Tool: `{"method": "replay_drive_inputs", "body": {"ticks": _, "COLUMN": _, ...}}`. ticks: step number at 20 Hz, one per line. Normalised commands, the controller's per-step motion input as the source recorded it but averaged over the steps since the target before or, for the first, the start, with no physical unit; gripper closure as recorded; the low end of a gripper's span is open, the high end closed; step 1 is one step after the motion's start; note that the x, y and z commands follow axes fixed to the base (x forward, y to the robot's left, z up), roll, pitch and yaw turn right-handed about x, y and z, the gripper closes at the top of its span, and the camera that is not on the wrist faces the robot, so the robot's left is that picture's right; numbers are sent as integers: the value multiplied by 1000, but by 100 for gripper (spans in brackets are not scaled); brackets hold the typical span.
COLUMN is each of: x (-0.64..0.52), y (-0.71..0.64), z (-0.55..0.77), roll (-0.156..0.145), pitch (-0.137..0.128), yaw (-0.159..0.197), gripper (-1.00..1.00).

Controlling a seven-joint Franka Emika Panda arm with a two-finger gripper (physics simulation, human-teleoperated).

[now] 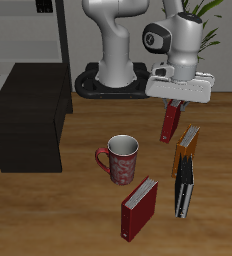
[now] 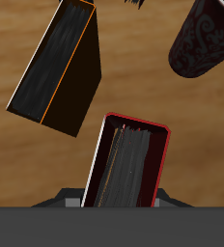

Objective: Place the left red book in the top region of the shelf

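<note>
The left red book [image 1: 169, 122] stands upright, directly under my gripper [image 1: 175, 103]. The gripper reaches down over the book's top edge and looks shut on it. In the wrist view the same red book [image 2: 128, 166] shows end-on with its pages between the finger bases, and the fingertips are hidden. The other red book [image 1: 140, 207] stands tilted near the table's front edge. The shelf [image 1: 28, 125] is a low blackish-brown cabinet across the table from the gripper, with a bare top.
A patterned red mug [image 1: 121, 158] stands between the shelf and the books, and shows in the wrist view [image 2: 206, 39]. An orange book [image 1: 187, 145] [image 2: 61, 68] and a black book [image 1: 184, 186] stand just in front of the held book. A pale grey rack [image 1: 33, 30] stands behind the shelf.
</note>
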Motion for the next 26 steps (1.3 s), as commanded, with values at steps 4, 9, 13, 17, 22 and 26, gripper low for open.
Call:
{"method": "replay_drive_inputs", "body": {"ticks": 4, "x": 126, "y": -391, "z": 199, "roll": -160, "pitch": 10, "yaw": 51, "gripper": 100}}
{"method": "replay_drive_inputs", "body": {"ticks": 9, "x": 118, "y": -237, "z": 70, "roll": -116, "pitch": 19, "yaw": 71, "gripper": 100}}
{"method": "replay_drive_inputs", "body": {"ticks": 13, "x": 54, "y": -225, "z": 110, "roll": -158, "pitch": -58, "yaw": 84, "gripper": 100}}
{"method": "replay_drive_inputs", "body": {"ticks": 17, "x": 133, "y": -256, "z": -3, "roll": -123, "pitch": 27, "yaw": 28, "gripper": 100}}
{"method": "replay_drive_inputs", "body": {"ticks": 22, "x": 87, "y": -244, "z": -71, "roll": -114, "pitch": 39, "yaw": 19, "gripper": 100}}
{"method": "replay_drive_inputs", "body": {"ticks": 26, "x": 4, "y": -200, "z": 5, "roll": -81, "pitch": -26, "yaw": 22, "gripper": 100}}
